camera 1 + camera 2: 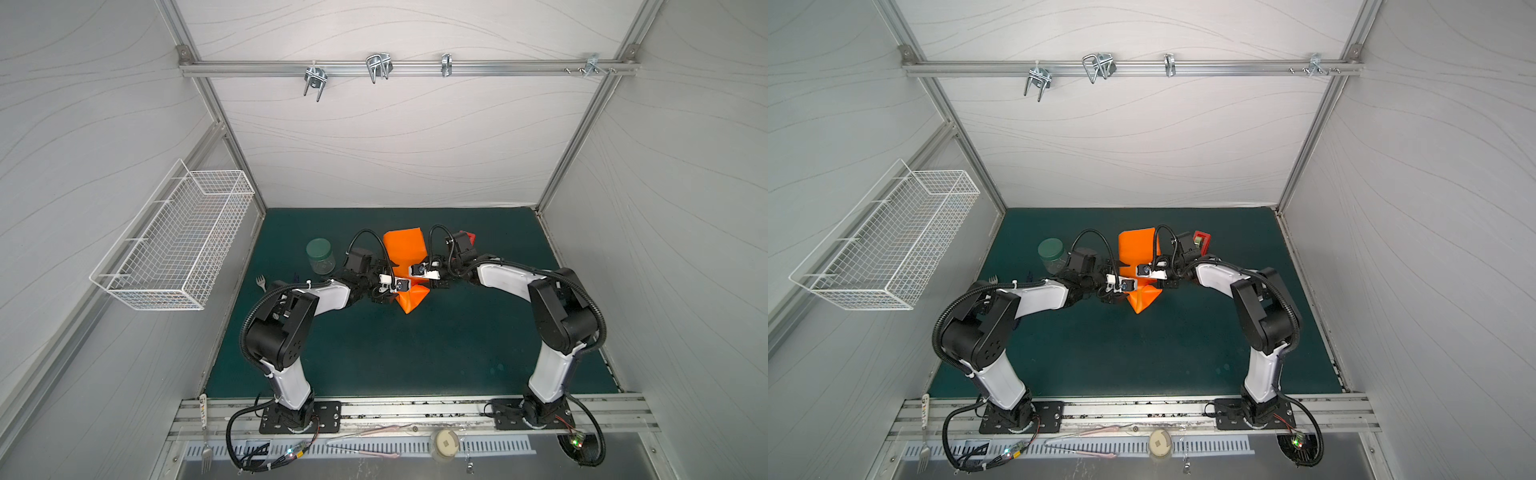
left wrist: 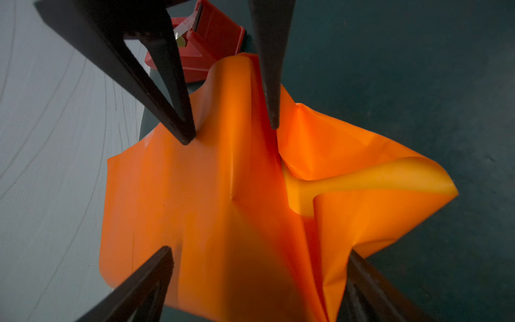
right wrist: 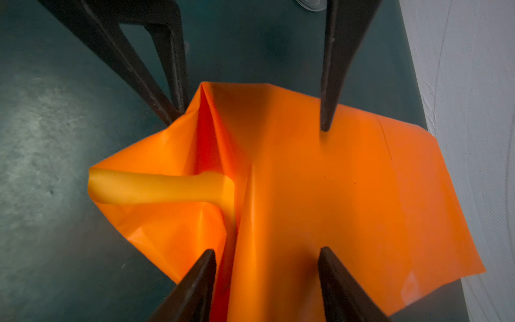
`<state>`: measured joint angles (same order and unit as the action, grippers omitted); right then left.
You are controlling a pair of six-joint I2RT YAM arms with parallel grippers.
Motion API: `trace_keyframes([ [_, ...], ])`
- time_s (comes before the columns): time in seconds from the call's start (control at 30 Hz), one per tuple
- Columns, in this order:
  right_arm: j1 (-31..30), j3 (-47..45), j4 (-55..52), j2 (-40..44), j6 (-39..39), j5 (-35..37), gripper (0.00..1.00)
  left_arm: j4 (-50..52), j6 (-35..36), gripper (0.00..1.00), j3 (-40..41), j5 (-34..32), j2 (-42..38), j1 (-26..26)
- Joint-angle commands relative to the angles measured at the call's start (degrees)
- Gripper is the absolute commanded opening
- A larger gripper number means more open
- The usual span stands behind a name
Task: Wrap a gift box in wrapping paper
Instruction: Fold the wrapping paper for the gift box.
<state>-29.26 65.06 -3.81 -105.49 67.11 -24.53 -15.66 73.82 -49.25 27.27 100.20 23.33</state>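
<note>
Where wrapping paper bunches, left pincer wide open, right pincer half-open (tips on paper, empty)

Jar w/ green lid, fork nr it, red tape dispenser, wire basket.

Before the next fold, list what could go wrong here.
The wrapping paper bulges loose on one side and may spring open.
The right hand presses its fingertips into the paper and could tear it.
The tape dispenser sits close beside the paper; an arm could knock it.
</note>
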Motion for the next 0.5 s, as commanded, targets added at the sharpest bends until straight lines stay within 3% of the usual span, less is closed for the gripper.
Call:
trace_keyframes([
  [0.0, 0.2, -3.0, -7.1, -2.0, -0.2, 0.7, 0.59, -0.4, -2.3, 0.94, -2.4, -1.0, 2.0, 0.5],
  [0.23, 0.3, -3.2, -7.0, -1.9, -0.2, 0.7, 0.58, -1.2, -4.1, 0.95, -2.7, -0.8, 2.6, 0.8],
  [0.47, 0.3, -3.2, -7.3, -1.9, -0.1, 1.1, 0.57, 5.9, 5.9, 0.99, -0.9, 2.3, 0.6, 0.3],
])
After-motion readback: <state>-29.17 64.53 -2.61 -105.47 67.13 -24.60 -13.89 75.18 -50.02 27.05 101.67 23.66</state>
